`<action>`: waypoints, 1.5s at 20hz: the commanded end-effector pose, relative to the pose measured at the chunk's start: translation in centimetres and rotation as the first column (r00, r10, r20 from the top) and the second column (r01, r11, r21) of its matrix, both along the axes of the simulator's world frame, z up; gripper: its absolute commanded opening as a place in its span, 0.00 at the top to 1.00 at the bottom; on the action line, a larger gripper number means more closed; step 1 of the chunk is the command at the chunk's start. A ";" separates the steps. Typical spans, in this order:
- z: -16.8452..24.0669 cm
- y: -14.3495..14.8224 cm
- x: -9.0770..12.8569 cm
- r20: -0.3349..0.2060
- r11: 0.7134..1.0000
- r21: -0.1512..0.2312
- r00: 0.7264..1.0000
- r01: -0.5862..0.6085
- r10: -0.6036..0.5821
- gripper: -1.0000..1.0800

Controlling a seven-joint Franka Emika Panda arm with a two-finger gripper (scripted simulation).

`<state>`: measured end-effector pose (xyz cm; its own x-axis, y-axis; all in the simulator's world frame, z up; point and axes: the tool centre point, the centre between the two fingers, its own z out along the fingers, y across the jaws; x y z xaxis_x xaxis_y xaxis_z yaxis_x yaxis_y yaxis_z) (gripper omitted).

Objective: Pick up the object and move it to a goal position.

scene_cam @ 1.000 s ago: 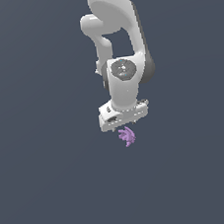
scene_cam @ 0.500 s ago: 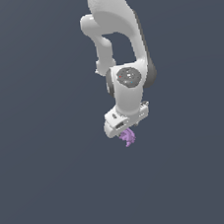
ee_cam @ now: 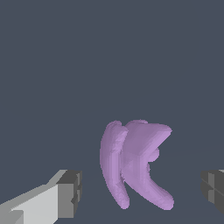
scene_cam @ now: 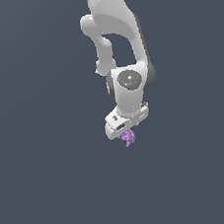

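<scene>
In the wrist view the object point(ee_cam: 135, 164), a light-purple cluster of curved, claw-like lobes, sits between the two dark pads point(ee_cam: 70, 192) of the tool point(ee_cam: 142, 192), and clear gaps show on both sides of it. So your tool is spread, wider than the object, and pinching nothing. The object lies on the plain dark desk point(ee_cam: 109, 57), with its lobes pointing away from the wrist.

Further off, the exterior view shows the white arm point(scene_cam: 117, 38) reaching down from above, with the tool point(scene_cam: 128, 132) directly over the object point(scene_cam: 129, 137), which peeks out just beneath the tool's body.

Watch the closing. I judge that the curved, tapering lobes give the pads little flat surface, so an off-centre squeeze could roll or squirt the lump sideways out of the gap. The object sits nearer one pad than the other in the wrist view; that pad would likely touch first and push it along the desk before the grip forms. Closing while too high could catch only the lobe tips, and it may drop on the lift.

No containers are visible in either view, and no goal marker shows either.
</scene>
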<state>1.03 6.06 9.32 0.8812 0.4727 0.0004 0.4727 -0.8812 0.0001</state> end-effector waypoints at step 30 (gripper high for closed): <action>-3.5 0.5 -0.5 0.000 1.000 0.000 1.000 -0.005 0.005 1.00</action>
<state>0.64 6.35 5.47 0.8791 0.4767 -0.0009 0.4767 -0.8791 -0.0001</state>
